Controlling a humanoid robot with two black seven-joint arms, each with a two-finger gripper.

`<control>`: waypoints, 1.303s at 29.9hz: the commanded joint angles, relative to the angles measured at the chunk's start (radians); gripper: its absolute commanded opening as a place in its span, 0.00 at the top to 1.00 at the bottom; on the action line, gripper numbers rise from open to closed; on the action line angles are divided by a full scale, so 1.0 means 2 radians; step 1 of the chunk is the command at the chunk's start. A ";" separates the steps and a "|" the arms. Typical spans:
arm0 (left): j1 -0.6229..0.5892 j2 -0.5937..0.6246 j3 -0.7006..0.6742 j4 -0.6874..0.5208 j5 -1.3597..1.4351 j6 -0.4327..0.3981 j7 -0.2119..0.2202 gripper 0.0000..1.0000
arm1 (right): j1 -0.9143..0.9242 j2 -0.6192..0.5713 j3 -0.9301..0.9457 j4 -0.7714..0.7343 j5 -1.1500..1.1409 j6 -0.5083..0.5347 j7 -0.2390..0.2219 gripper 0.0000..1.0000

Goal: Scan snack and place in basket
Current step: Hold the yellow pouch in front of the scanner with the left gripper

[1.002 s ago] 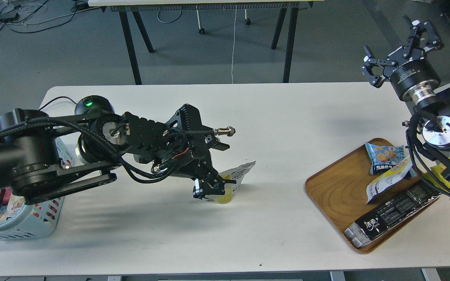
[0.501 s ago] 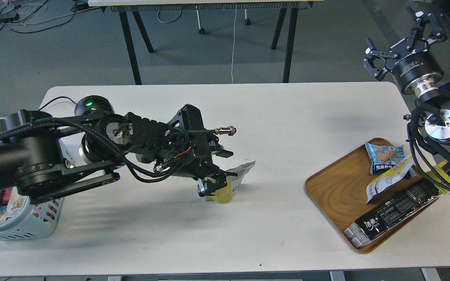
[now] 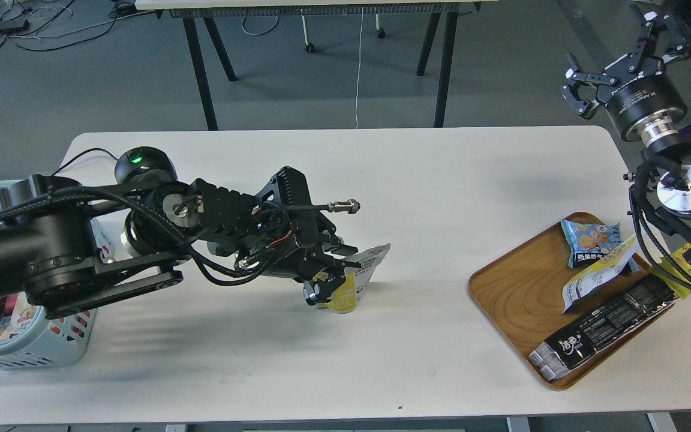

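The snack [image 3: 352, 292], a small pouch with a yellow lower front and a white printed top, stands on the white table near the middle. My left gripper [image 3: 330, 279] reaches in from the left, and its fingers sit on either side of the pouch's lower part, closed against it. The pouch's base still rests on the table. The pale blue slotted basket [image 3: 27, 345] stands at the table's left edge, partly hidden behind my left arm. My right gripper [image 3: 612, 48] is open and empty, raised high at the far right, beyond the table.
A black round scanner with a green light [image 3: 137, 161] sits at the back left. A wooden tray [image 3: 510, 294] at the right holds a blue packet [image 3: 588, 240], a white-and-yellow pouch [image 3: 597, 273] and a long black pack [image 3: 603, 330]. The basket holds several packs.
My left gripper moved slightly right and lower and settled around the snack, whose top tilted a little. My right gripper rose and moved away to the upper right.
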 commanded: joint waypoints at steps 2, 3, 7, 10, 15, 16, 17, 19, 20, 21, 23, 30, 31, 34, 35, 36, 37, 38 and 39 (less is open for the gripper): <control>0.000 0.008 -0.004 -0.006 0.000 0.000 -0.003 0.99 | 0.001 0.000 0.000 -0.001 0.000 0.000 0.000 0.01; 0.000 0.015 -0.006 -0.011 0.000 0.000 -0.004 0.99 | 0.003 -0.001 0.000 -0.001 0.000 0.000 0.000 0.01; 0.000 0.054 -0.012 -0.036 0.000 0.000 -0.006 1.00 | 0.008 -0.002 -0.001 -0.001 0.000 0.000 0.000 0.01; 0.000 0.093 -0.019 -0.052 0.000 0.000 -0.010 1.00 | 0.010 -0.002 -0.001 -0.001 -0.001 -0.001 0.000 0.01; 0.000 0.176 -0.017 -0.057 0.000 0.057 -0.047 1.00 | 0.012 -0.002 -0.001 -0.001 -0.001 0.000 0.000 0.01; 0.000 0.192 -0.017 -0.057 0.000 0.066 -0.056 1.00 | 0.012 -0.002 -0.001 -0.001 -0.001 0.000 0.000 0.01; 0.000 0.207 -0.016 -0.057 0.000 0.070 -0.064 1.00 | 0.012 -0.002 -0.001 -0.001 -0.001 0.000 0.000 0.01; 0.001 0.235 -0.016 -0.057 0.000 0.073 -0.079 1.00 | 0.012 -0.002 -0.001 -0.001 -0.002 -0.001 0.000 0.01; 0.002 0.248 -0.016 -0.055 0.000 0.073 -0.087 1.00 | 0.012 -0.002 -0.002 -0.001 -0.002 0.000 0.000 0.01; 0.002 0.261 -0.016 -0.052 0.000 0.073 -0.093 1.00 | 0.012 -0.002 -0.001 -0.001 -0.002 0.000 0.000 0.01; 0.002 0.280 -0.015 -0.050 0.000 0.073 -0.101 1.00 | 0.012 -0.002 -0.002 -0.001 -0.002 0.000 0.000 0.01; 0.006 0.301 -0.014 -0.017 0.000 0.086 -0.111 1.00 | 0.018 -0.002 -0.002 0.000 -0.002 0.000 0.000 0.01; 0.006 0.301 -0.015 -0.009 0.000 0.093 -0.111 1.00 | 0.018 -0.002 -0.002 0.000 -0.002 0.000 0.000 0.01; 0.006 0.298 -0.016 0.012 0.000 0.112 -0.112 1.00 | 0.018 -0.003 -0.002 0.002 -0.002 0.000 0.000 0.01; 0.006 0.298 -0.016 0.016 0.000 0.115 -0.112 1.00 | 0.018 -0.003 -0.002 0.002 -0.002 0.000 0.000 0.01; 0.007 0.298 -0.016 0.018 0.000 0.116 -0.113 1.00 | 0.018 -0.004 -0.002 0.002 -0.002 0.000 0.000 0.01; 0.006 0.297 -0.016 0.018 0.000 0.116 -0.113 1.00 | 0.018 -0.004 -0.002 0.002 -0.002 0.000 0.000 0.01; 0.007 0.296 -0.016 0.018 0.000 0.116 -0.112 1.00 | 0.018 -0.004 -0.002 0.002 -0.002 0.000 0.000 0.01; 0.007 0.295 -0.016 0.018 0.000 0.116 -0.112 1.00 | 0.018 -0.004 -0.002 0.002 -0.002 0.000 0.000 0.01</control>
